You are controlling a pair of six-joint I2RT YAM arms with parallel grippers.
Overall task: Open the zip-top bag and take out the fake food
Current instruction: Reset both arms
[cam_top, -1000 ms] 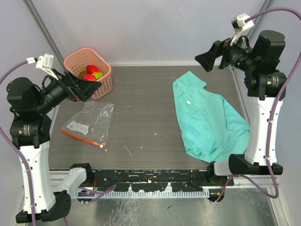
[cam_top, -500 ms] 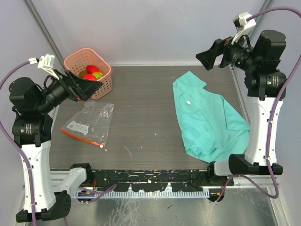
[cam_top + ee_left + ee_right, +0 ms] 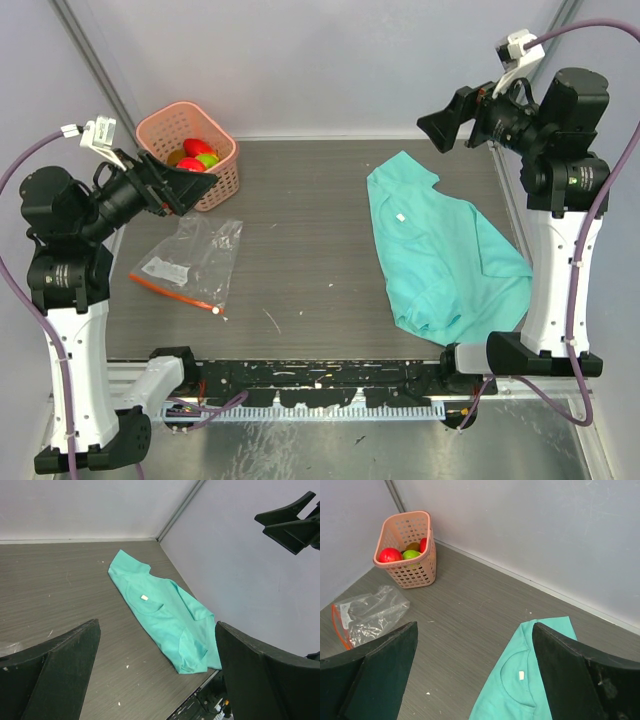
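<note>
Grey table (image 3: 300,200) bears zip-top bag (image 3: 190,258); left end effector (image 3: 192,184), right end effector (image 3: 440,124) gape wide, gripping nothing.

A dark grey wood-grain tabletop (image 3: 300,200) fills the centre. Plain pale-grey walls (image 3: 330,60) enclose it from 9 to 3 o'clock.

You see the zip-top bag (image 3: 188,262) at nine o'clock on the table (image 3: 300,220), the basket (image 3: 216,186) with fake food (image 3: 192,163) at eleven, the cloth (image 3: 440,250) at three.

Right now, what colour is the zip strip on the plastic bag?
The zip strip is red-orange, clearest in the top view.
</note>
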